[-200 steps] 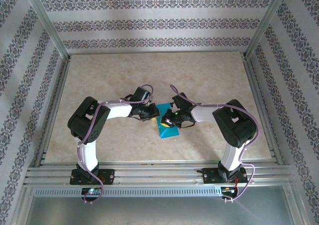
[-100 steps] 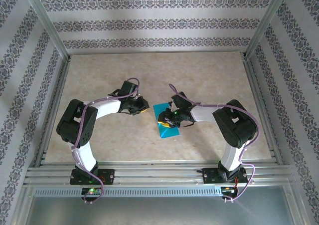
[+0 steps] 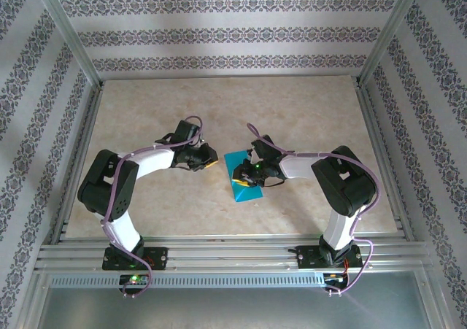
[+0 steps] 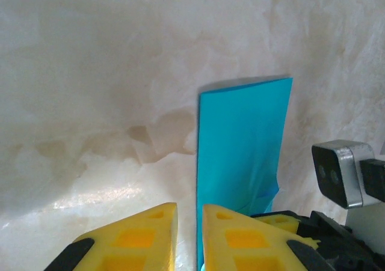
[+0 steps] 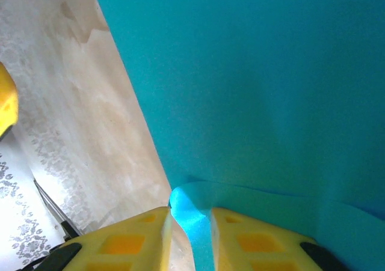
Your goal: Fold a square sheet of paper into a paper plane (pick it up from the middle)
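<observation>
L arm (image 3: 146,160): base at near-left. Elbow is raised on the left side, forearm runs right toward table centre, wrist low over the table (image 3: 306,110).
L gripper (image 3: 210,163): just left of the sheet (image 3: 245,190), small gap to it in top view. In the wrist view the yellow fingers (image 4: 135,238) sit a slit apart w/ nothing between them, so L gripper (image 4: 187,208) is empty.
Sheet: teal-blue, mid-table between the two grippers, lying flat apart from the folded bit. Top view shows an elongated strip running near-right to far-left. In L wrist view the sheet (image 4: 240,139) reads as a tall narrow rectangle w/ straight edges and a small kinked flap low on its right edge.
R gripper (image 3: 238,174): down on the sheet, over its left-middle. In the wrist view R gripper (image 5: 189,214) has its yellow fingers (image 5: 126,241) parted around a folded edge of the sheet (image 5: 252,91). Rest of the paper is smooth and flat beyond the tips.
R arm (image 3: 310,167): base at near-right. Elbow is raised on the right, forearm runs left to table centre, mirroring L arm.
</observation>
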You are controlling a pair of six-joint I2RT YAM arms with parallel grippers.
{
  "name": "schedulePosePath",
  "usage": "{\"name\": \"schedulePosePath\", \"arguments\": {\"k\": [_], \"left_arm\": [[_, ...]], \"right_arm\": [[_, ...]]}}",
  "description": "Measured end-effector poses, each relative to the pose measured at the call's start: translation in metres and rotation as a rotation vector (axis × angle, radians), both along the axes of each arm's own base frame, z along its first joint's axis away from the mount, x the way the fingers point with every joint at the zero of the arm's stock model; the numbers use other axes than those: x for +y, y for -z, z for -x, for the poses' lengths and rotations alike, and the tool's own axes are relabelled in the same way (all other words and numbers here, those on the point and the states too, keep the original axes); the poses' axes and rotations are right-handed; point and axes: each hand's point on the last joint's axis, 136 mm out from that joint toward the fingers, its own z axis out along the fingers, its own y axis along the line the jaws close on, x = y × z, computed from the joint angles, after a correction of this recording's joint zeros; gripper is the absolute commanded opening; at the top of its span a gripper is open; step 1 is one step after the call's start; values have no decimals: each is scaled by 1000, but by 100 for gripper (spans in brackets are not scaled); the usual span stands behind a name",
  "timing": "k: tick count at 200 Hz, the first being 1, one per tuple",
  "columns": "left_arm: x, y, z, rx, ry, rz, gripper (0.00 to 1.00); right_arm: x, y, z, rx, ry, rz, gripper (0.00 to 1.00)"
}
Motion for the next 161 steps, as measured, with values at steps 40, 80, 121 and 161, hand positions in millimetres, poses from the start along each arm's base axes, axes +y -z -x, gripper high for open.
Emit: {"name": "schedulePosePath", "arguments": {"k": [40, 80, 121, 161], "left_arm": [[-10, -1, 7, 5, 31, 12, 19], [-24, -1, 17, 10, 67, 18, 18], [-48, -1, 35, 15, 136, 17, 11], [-65, 5, 43, 31, 181, -1, 6]], "right_arm": [[-3, 4, 1, 8, 2, 8, 14], [-4, 5, 1, 10, 3, 8, 5], [-3, 5, 2, 7, -4, 6, 0], [-3, 5, 2, 8, -5, 6, 0]]}}
